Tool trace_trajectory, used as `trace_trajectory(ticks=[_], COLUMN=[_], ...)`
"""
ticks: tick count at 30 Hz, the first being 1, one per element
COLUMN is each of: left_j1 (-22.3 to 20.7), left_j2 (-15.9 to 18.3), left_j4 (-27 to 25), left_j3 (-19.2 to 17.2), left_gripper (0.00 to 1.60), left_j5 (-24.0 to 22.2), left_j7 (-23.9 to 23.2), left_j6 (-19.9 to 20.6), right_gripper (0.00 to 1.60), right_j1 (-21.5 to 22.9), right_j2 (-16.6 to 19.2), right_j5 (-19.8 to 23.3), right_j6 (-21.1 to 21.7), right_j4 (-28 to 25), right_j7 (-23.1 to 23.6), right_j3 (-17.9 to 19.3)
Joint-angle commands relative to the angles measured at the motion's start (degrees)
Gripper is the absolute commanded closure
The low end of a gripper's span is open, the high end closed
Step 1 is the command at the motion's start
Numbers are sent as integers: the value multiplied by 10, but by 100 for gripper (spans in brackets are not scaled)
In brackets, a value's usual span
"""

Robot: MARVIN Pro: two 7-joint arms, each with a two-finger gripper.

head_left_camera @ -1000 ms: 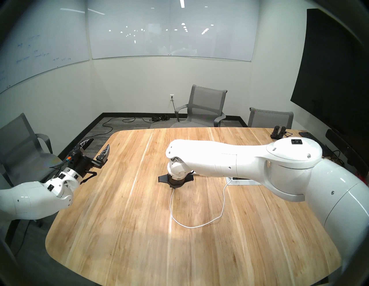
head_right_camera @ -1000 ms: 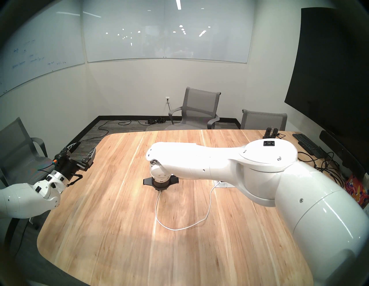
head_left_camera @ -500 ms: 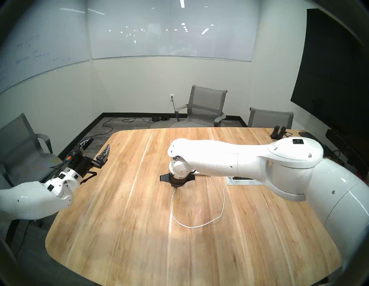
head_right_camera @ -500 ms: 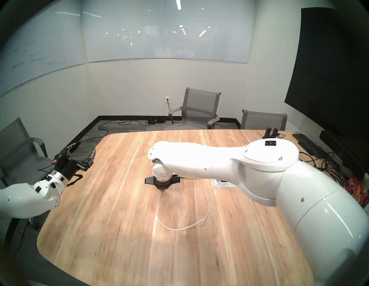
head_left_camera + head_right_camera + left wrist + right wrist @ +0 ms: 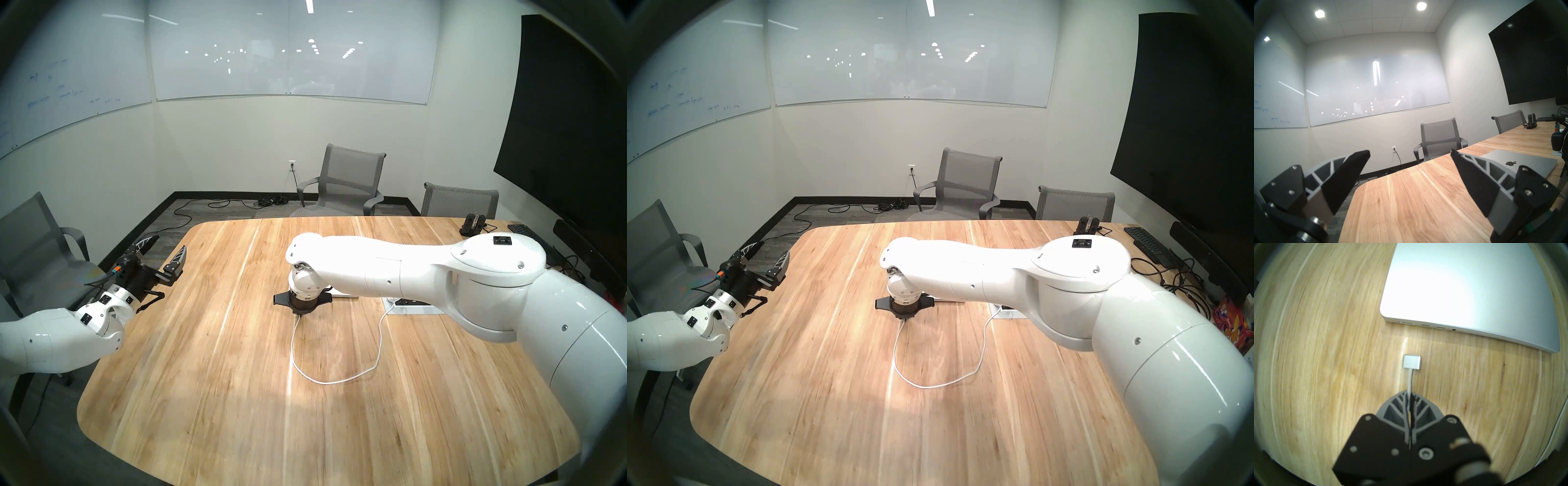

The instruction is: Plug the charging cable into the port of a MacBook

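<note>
**Cable pinched short of the laptop**

A wooden table [image 5: 203, 390] fills a meeting room with whiteboards and grey chairs. The right gripper [image 5: 1409, 394] clamps the charging cable [image 5: 1409, 378], its connector near the MacBook [image 5: 1466, 285], apart from the port [image 5: 1407, 322]. The left gripper [image 5: 1410, 153] gapes wide, empty.

The light wooden desk [image 5: 210, 390] with rounded corners carries a thin silver closed laptop [image 5: 1466, 287], a looping white charging cable [image 5: 339, 380], a white power strip [image 5: 412, 309] and a black keyboard [image 5: 1147, 245].

black apple logo on macbook [image 5: 1519, 162] lid; whiteboard [image 5: 68, 85] handwriting too faint to read.
</note>
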Motion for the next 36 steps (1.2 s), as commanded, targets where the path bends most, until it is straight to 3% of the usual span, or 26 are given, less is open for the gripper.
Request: trace_trajectory(ticks=[1, 12, 36], left_j1=[-9, -9, -9], left_j2=[1, 1, 1], left_j4=[-1, -1, -1], left_j3=[-8, -8, -8], left_gripper=[0, 0, 0], left_j5=[1, 1, 1], left_j7=[1, 1, 1], left_j6=[-4, -4, -4], right_gripper=[160, 160, 160], right_j1=[-23, -22, -11], right_j2=[-13, -26, -32], right_j5=[0, -3, 8], right_j6=[5, 16, 13], right_j4=[24, 49, 42], right_j7=[2, 6, -7], right_j3=[-10, -6, 0])
